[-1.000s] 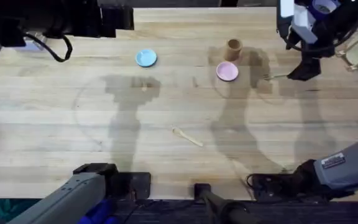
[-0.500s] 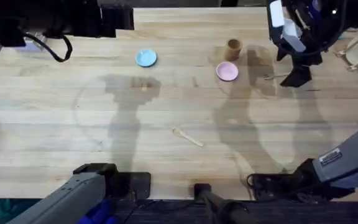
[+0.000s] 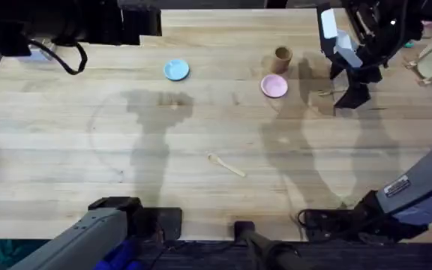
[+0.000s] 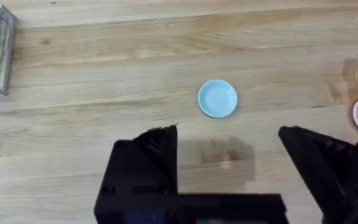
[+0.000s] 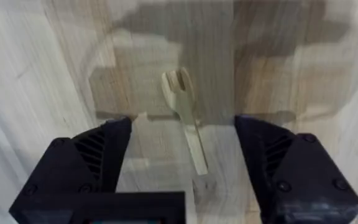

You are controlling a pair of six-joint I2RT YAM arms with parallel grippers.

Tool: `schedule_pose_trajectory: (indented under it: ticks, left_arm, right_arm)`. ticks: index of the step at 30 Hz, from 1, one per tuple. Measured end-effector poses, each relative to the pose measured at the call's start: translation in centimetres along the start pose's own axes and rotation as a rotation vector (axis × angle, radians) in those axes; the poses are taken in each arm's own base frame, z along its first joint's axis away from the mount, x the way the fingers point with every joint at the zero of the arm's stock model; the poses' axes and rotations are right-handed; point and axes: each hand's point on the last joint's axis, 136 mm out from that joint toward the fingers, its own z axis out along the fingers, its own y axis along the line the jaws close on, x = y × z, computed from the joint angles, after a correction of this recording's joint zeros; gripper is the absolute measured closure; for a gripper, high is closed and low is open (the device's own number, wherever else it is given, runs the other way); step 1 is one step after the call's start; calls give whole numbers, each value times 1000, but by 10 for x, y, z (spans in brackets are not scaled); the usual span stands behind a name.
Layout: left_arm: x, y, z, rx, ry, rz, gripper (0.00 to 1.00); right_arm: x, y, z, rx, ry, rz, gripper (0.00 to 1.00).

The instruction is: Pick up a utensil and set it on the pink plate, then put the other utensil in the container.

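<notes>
Pale wooden fork [image 5: 185, 118] and pale wooden spoon [image 3: 225, 164] on a light wood-grain table [image 3: 88, 165], pink plate [image 3: 274, 86] beside a brown cup [image 3: 281, 56], light blue plate [image 3: 175, 70] left of the pink plate, black right gripper [image 5: 182, 165].

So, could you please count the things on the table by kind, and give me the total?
Plates: 2, blue plate and pink plate
Wooden utensils: 2, fork and spoon
Cups: 1, brown cup
Total: 5
</notes>
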Motion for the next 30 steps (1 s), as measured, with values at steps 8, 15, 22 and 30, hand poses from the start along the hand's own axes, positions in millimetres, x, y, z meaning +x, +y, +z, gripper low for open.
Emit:
schedule_pose_trajectory:
  ticks: [8, 15, 22, 30]
  left_arm:
    - [0, 0, 0, 0, 2, 0, 8]
    - [1, 0, 0, 1, 3, 0, 9]
    - [1, 0, 0, 1, 3, 0, 8]
    - [1, 0, 0, 1, 3, 0, 8]
  right_arm:
    - [0, -1, 0, -3, 1, 0, 6]
    - [1, -4, 1, 7, 2, -1, 218]
    - [1, 3, 0, -19, 4, 3, 493]
    - [0, 11, 1, -54, 2, 8, 783]
